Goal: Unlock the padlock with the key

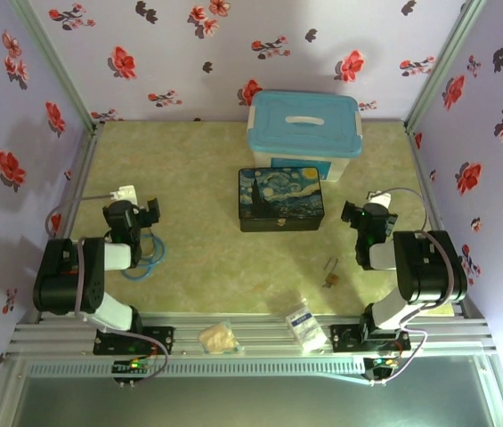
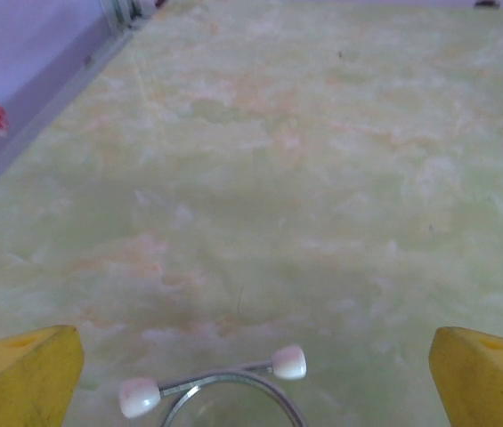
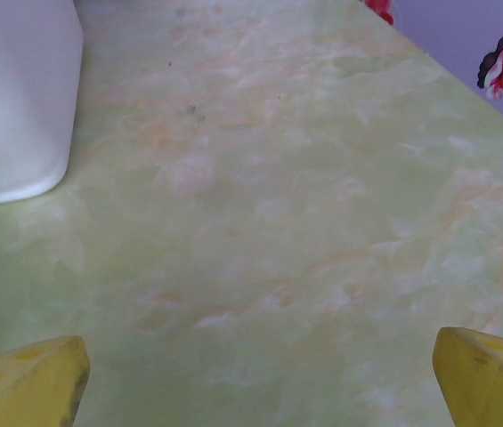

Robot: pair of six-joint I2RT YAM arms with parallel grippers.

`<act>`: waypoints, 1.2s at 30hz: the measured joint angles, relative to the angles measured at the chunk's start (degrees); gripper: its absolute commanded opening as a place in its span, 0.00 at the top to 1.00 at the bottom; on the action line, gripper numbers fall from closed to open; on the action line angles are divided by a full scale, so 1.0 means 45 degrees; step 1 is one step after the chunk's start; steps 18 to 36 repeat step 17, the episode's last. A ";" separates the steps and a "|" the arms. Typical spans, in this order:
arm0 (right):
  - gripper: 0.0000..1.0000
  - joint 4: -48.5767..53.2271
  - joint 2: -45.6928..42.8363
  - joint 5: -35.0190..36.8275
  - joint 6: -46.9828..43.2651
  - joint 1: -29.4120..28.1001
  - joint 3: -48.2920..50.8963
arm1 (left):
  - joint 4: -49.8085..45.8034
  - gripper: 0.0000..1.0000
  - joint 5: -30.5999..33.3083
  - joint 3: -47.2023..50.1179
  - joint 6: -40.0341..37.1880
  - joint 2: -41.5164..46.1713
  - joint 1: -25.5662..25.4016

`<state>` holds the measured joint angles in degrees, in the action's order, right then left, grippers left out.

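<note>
The tiny brass padlock (image 1: 331,281) lies on the green table (image 1: 206,258) at the front right, and its long thin shackle sticks out just behind it. My right gripper (image 1: 358,214) hovers behind and to the right of the padlock, apart from it. In the right wrist view it (image 3: 260,378) is open, its yellow fingertips (image 3: 28,378) wide apart over bare table. My left gripper (image 1: 149,212) is far off on the left side. It (image 2: 255,378) is open too, with nothing between its fingertips (image 2: 20,369).
A dark Starry-Night box (image 1: 280,198) sits mid-table in front of a blue-lidded white bin (image 1: 304,133), whose corner (image 3: 11,98) shows at the right wrist. A blue loop (image 1: 144,258) lies by the left arm. A white-tipped wire on a metal ring (image 2: 224,378) is below the left gripper. Two small packets (image 1: 306,325) lie at the front edge.
</note>
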<state>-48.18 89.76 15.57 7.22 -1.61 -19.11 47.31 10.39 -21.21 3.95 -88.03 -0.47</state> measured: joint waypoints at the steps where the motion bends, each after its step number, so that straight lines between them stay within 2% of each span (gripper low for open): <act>1: 0.01 -0.0024 -0.0005 -0.0049 -0.0049 0.0000 -0.0078 | 0.0010 0.00 -0.0121 -0.0010 -0.0019 -0.0049 0.0000; 17: 0.01 -0.0330 -0.0015 -0.0194 -0.0185 0.0000 -0.0447 | 0.0340 0.00 -0.0928 -0.0180 -0.0549 -0.0049 -0.0015; 36: 0.01 -0.0330 -0.0015 -0.0194 -0.0185 0.0000 -0.0447 | 0.0340 0.00 -0.0928 -0.0180 -0.0549 -0.0049 -0.0015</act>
